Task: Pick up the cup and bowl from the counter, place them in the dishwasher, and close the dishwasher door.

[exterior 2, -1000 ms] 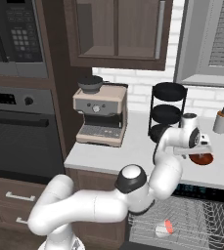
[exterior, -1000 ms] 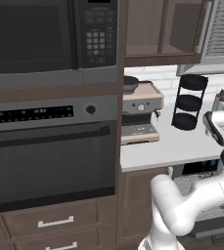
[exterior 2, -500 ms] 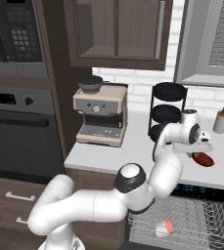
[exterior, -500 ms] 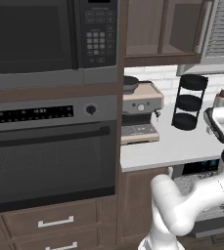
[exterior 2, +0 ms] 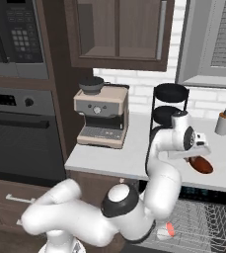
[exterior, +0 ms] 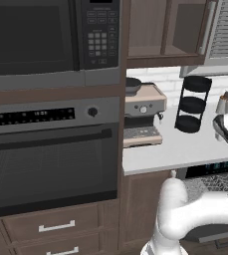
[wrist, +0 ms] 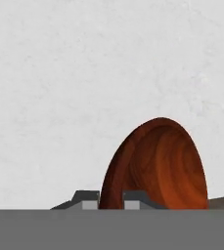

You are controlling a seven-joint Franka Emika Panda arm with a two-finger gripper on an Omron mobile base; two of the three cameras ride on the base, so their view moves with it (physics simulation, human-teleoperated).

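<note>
Fingers: the gripper has its two fingers drawn close together on the near rim of the bowl, one tip outside the rim and one just inside it, so they look clamped on that rim.
Bowl: reddish-brown and shallow, seen in the hand view with its hollow facing up against the pale counter; in the right base view the bowl sits under the hand near the counter's front edge, and whether it rests on the counter or is just clear of it I cannot tell.
Step in hand: judged from the grip, this is the pick-up of the bowl, with the grasp made and the lift already begun.
Dishwasher: its wire rack stands pulled out below the counter edge, directly under and in front of the bowl; a small pale and red thing lies in the rack, perhaps the cup, too small to be sure.
Next move: probably the rest of the lift, then carry forward past the counter edge and down into a free part of the rack, kept level since a one-sided rim pinch may let the bowl swing.
Farther back: black three-tier rack, a small bottle and a coffee machine stand well apart from the bowl, towards the wall.
</note>
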